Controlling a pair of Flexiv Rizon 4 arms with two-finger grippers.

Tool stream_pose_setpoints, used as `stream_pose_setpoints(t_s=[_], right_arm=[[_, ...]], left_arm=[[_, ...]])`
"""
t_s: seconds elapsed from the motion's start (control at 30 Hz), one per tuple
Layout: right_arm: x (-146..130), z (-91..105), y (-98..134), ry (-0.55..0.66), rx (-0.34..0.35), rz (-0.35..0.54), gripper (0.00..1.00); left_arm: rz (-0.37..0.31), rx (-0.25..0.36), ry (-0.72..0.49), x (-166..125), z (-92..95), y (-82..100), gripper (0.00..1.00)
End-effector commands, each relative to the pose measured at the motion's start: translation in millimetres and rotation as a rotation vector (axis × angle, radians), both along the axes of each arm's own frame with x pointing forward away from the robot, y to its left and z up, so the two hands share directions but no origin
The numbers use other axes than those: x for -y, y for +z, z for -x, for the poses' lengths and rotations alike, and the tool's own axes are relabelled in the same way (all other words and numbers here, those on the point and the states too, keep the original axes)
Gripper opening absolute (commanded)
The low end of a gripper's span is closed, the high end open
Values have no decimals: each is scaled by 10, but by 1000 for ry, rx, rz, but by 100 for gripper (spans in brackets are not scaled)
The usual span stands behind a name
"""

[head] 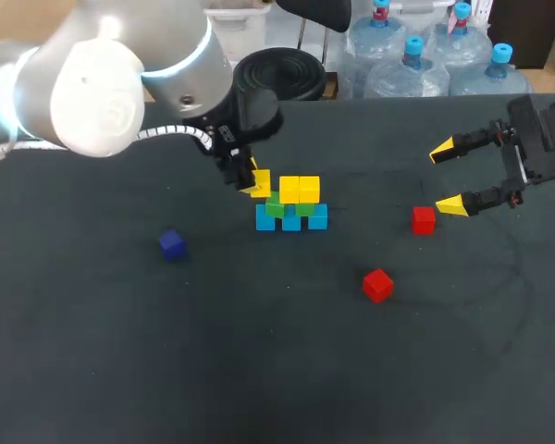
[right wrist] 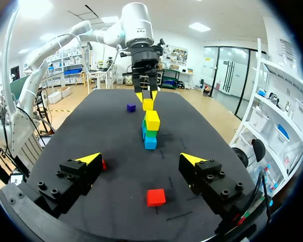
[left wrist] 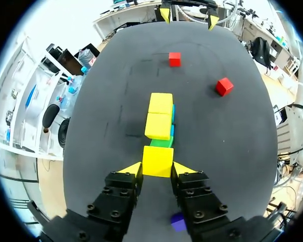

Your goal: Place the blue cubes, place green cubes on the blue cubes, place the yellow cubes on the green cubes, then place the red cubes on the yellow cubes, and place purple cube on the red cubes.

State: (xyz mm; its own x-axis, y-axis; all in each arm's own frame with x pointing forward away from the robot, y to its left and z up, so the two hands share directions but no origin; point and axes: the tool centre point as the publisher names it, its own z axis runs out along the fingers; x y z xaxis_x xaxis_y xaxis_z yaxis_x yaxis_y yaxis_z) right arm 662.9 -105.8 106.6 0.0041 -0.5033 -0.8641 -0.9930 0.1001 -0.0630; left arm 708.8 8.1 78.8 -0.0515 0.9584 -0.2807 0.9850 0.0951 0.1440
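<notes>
On the dark table (head: 259, 370), the left gripper (left wrist: 157, 169), clenched on a yellow cube (left wrist: 157, 159), should seat it flush on the green cube (left wrist: 162, 143) before releasing.

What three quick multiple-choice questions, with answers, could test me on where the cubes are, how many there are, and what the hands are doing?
1. Where is the purple cube?
A) on the stack
B) in the right hand
C) alone on the table

2. How many red cubes lie loose on the table?
A) one
B) two
C) four

3. What does the left hand hold?
A) a yellow cube
B) a green cube
C) nothing

Answers:
1 C: it sits by itself, apart from the stack.
2 B: one lies near the open right hand, one farther from it.
3 A: both fingers press its sides.
</notes>
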Motion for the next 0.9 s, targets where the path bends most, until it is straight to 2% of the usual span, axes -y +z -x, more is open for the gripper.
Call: stream_pose_setpoints(t_s=[0.03,0.9], right_arm=[[-4,1,-4,0,2,-1,100],[-4,1,-4,0,2,-1,100]], left_arm=[[-11,-1,3,11,-6,-4,0],[-28,0,16,26,-79,-94,0]])
